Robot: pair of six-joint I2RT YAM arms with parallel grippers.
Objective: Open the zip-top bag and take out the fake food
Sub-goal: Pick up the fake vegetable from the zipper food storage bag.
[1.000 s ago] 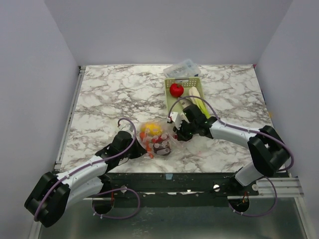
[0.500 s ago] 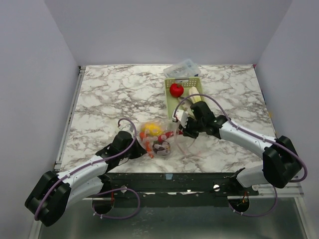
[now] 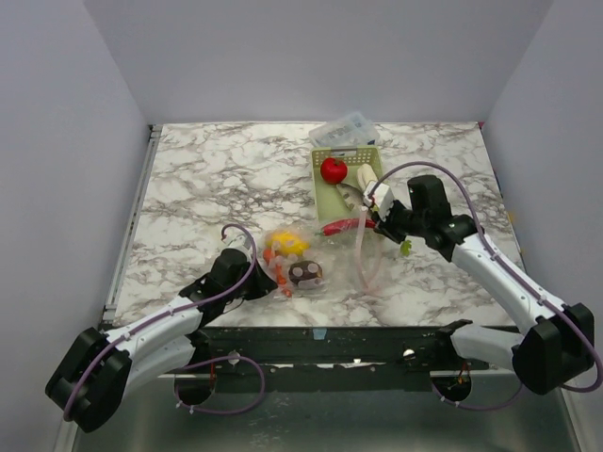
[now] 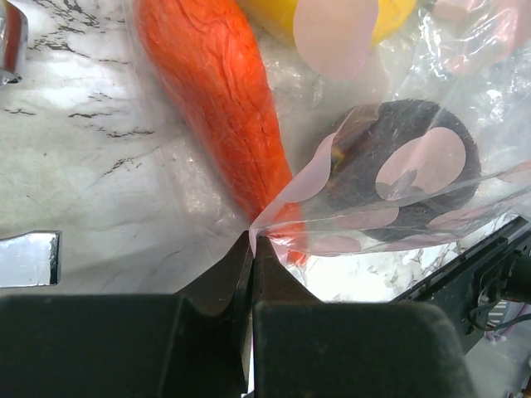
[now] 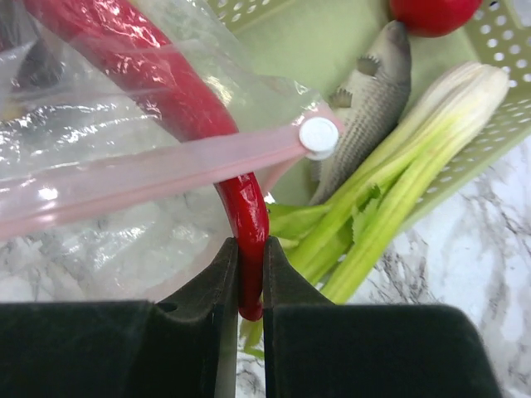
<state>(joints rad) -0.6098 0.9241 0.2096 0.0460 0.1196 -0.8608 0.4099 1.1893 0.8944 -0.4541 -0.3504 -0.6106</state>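
Note:
The clear zip-top bag (image 3: 325, 264) lies near the front middle of the table, its pinkish zip strip (image 5: 149, 170) open. Inside it are a yellow lemon (image 3: 285, 245), an orange carrot (image 4: 216, 91) and a dark purple beet (image 4: 398, 178). My left gripper (image 4: 251, 240) is shut on the bag's corner near the carrot tip. My right gripper (image 5: 250, 278) is shut on the red chili (image 5: 178, 104), held half out of the bag's mouth beside the basket. In the top view the chili (image 3: 341, 226) points left from my right gripper (image 3: 374, 218).
A pale green slotted basket (image 3: 325, 193) behind the bag holds a red round fruit (image 3: 333, 170), a pale green leek (image 5: 415, 157) and a grey toy fish (image 5: 369, 104). A clear rigid box (image 3: 345, 130) stands behind the basket.
My right gripper has moved back and to the right, drawing the red chili out of the bag toward the basket. The bag has stretched open rightward. The left gripper keeps holding the bag's corner.

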